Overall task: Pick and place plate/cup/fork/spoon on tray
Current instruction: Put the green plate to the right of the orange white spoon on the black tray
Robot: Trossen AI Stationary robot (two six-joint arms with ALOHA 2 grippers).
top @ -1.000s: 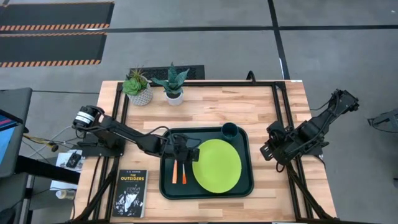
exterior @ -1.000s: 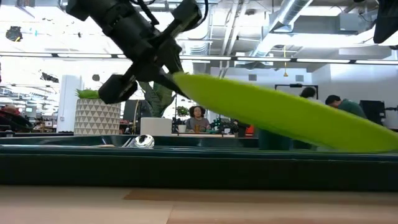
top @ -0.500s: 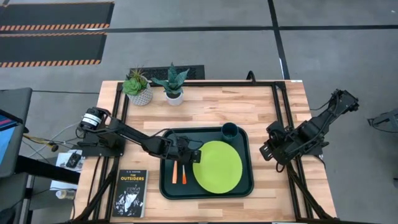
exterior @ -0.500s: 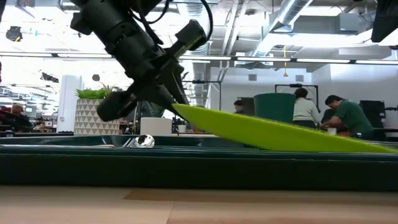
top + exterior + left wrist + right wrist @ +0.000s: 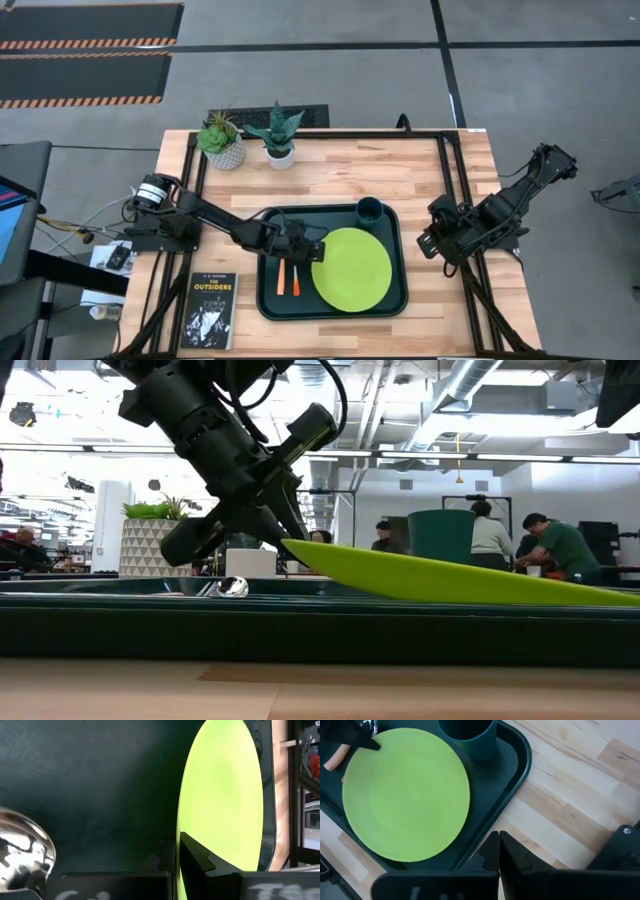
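Wooden table point(image 5: 330, 165), dark green tray point(image 5: 267, 300) at centre. Left claw point(image 5: 312, 248) pinches lime plate point(image 5: 352, 267) by near edge; far edge rests on tray, near edge raised. Best lowered flat, then released gently. Right claw pressed together, parked at table's right.

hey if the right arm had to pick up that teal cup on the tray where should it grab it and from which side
Probably by the rim, coming straight down from above. The cup stands upright with its mouth open in the far right corner of the tray. It has no handle, and the tray rim and the plate, held by the left end effector, crowd its sides. One finger inside, one outside.
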